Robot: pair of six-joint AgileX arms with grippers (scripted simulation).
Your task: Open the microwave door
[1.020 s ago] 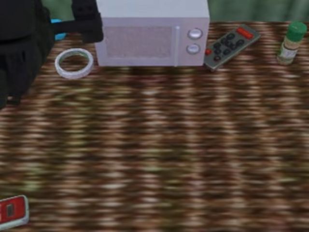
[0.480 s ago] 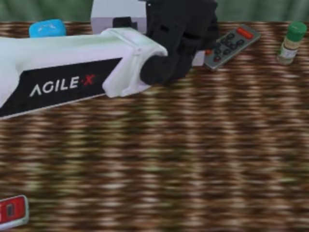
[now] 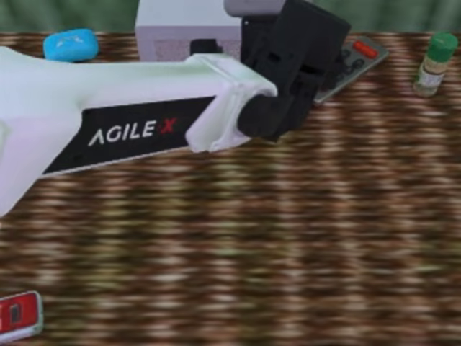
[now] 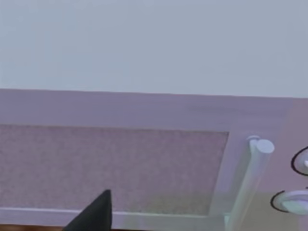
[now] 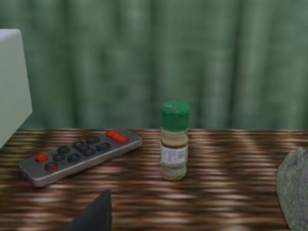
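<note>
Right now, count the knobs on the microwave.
2, both seen only at the left wrist view's edge, on the panel beside the door handle: one knob and another. From above the left arm hides them.

A rendered tabletop scene with a homely, kitchen-like air: a microwave (image 3: 180,29) stands at the back of a brown woven-pattern table (image 3: 288,238), with a remote (image 5: 79,155), a green-capped spice jar (image 5: 173,140) and a green curtain (image 5: 216,57) behind. The AgileX arm (image 3: 122,122) marks it as a robot test setup.
</note>
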